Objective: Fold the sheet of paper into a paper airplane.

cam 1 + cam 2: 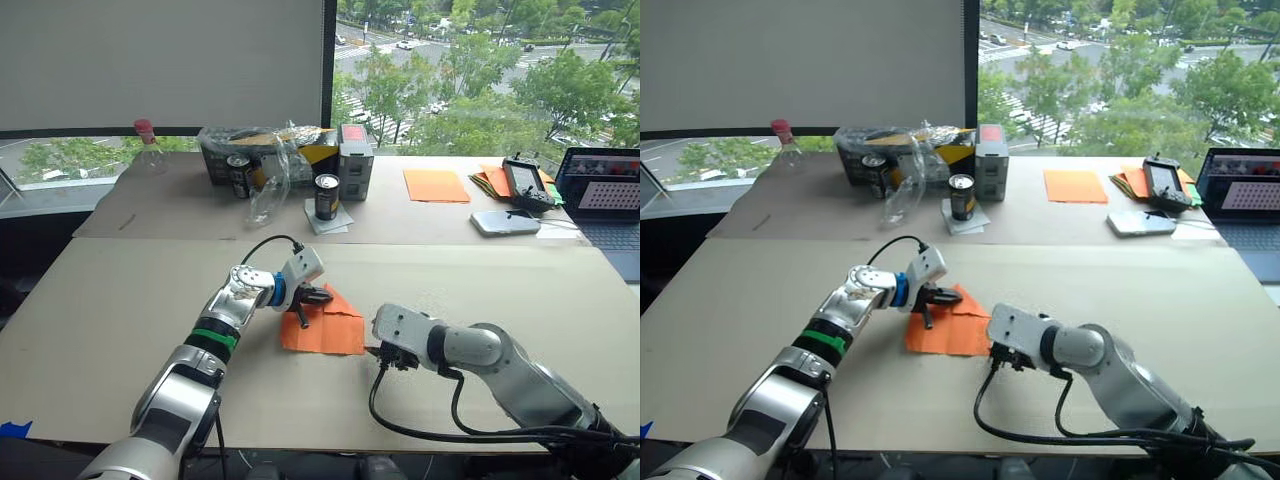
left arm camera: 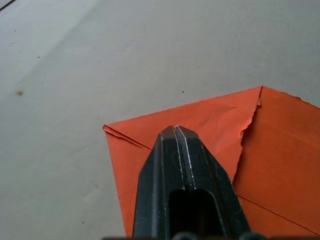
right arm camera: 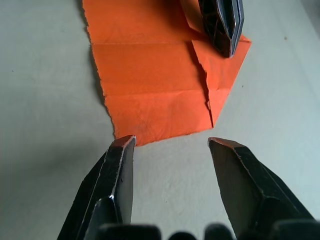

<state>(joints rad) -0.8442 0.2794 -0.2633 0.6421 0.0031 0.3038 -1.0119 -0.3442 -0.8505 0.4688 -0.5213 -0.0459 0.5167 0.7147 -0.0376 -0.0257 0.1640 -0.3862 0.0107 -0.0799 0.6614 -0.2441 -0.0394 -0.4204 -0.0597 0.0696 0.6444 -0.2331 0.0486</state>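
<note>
The sheet of paper (image 1: 330, 325) is bright orange and lies flat on the near table. Its far corners are folded in as flaps that meet along a ragged seam (image 3: 202, 75). My left gripper (image 1: 303, 318) is shut, and its tips (image 2: 175, 130) press down on a folded flap near the sheet's far point. My right gripper (image 1: 378, 352) hovers low at the sheet's near right corner. Its fingers (image 3: 122, 165) are open with nothing between them, just short of the paper's edge. The left gripper (image 3: 227, 47) also shows in the right wrist view, resting on the far flap.
On the far table stand a paler orange sheet (image 1: 436, 185), a stack of mixed-colour papers (image 1: 488, 180), a controller (image 1: 527, 183), a phone (image 1: 505, 221) and a laptop (image 1: 605, 190). Two cans (image 1: 327, 196), a box (image 1: 355, 160), a plastic bag (image 1: 268, 170) and a bottle (image 1: 148, 145) stand at the back left.
</note>
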